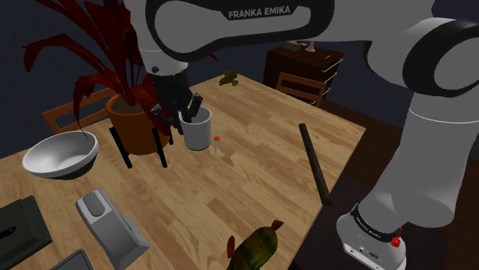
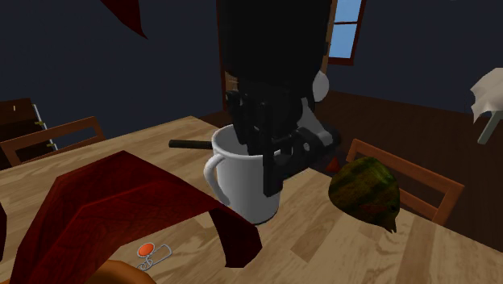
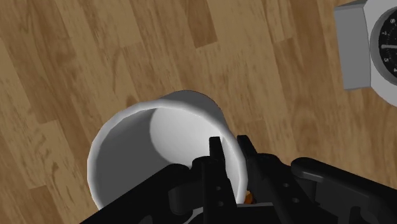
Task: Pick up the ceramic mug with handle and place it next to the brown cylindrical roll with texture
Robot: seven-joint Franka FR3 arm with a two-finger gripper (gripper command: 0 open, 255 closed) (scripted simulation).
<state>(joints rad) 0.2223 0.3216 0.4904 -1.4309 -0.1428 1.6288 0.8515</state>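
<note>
While my gripper [image 1: 192, 112] pinches the rim of the white mug [image 1: 196, 133], just left of the shoulder view's middle, I should lift slowly and straight so it cannot slip.

we see the white mug [image 2: 240, 190] upright on the wooden table [image 2: 338, 250]. the black gripper [image 2: 264, 171] straddles its rim (one finger [image 2: 272, 176] down the outer wall). a mottled green-brown object [image 2: 364, 190] lies near it.

White mug [image 1: 195, 131] upright; dark roll [image 1: 315, 163] lies apart
</note>
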